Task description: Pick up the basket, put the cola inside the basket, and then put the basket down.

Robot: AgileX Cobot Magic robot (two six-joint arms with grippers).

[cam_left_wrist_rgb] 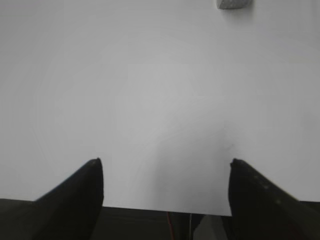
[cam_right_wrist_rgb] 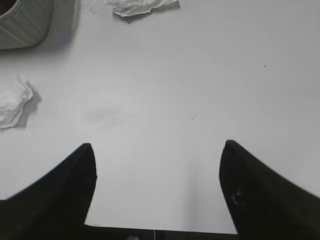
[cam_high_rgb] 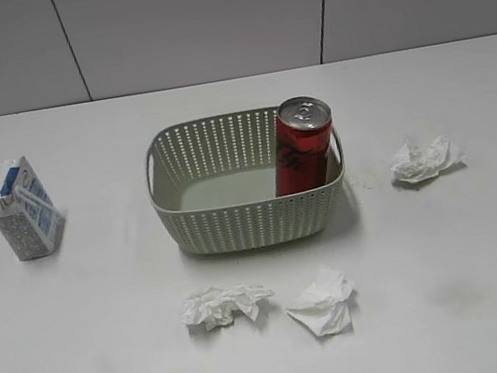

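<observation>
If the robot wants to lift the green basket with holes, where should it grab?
Probably by a cut-out handle in a short end of the pale sage-green slotted plastic basket. The left end looks easiest, coming from above and the left: that side is free, while the tall red drink can stands upright inside against the right end. The rim there is thin enough to pinch.

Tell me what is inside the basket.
The cola stands upright at the right end of the basket. The visible floor is bare; the near wall hides the can's base.
</observation>
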